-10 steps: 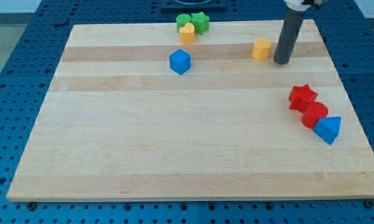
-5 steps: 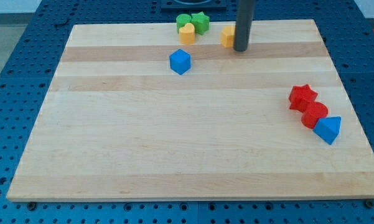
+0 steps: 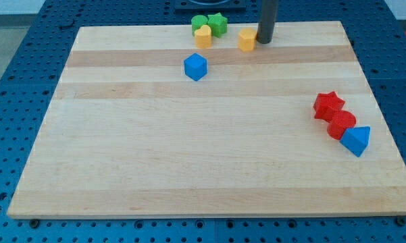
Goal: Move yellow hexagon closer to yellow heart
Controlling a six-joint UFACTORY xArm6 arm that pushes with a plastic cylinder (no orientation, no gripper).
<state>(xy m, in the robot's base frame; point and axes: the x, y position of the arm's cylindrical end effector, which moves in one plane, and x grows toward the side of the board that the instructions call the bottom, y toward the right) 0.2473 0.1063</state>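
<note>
The yellow hexagon [image 3: 247,40] lies near the board's top edge, right of centre. The yellow heart [image 3: 203,36] lies to its left, about a block's width and a half away, touching a green round block [image 3: 200,23] and a green star [image 3: 217,24]. My tip [image 3: 264,42] stands just right of the yellow hexagon, touching or almost touching its right side. The rod rises out of the view's top.
A blue cube [image 3: 196,67] sits below the yellow heart. At the view's right a red star [image 3: 328,104], a red round-edged block [image 3: 341,125] and a blue triangular block [image 3: 356,140] form a tight diagonal row. The wooden board [image 3: 189,148] lies on a blue perforated table.
My tip swept left from the board's upper right and pushed the yellow hexagon left and up toward the yellow heart. In the last half second it lifted slightly upward in view; the hexagon hardly moved.
</note>
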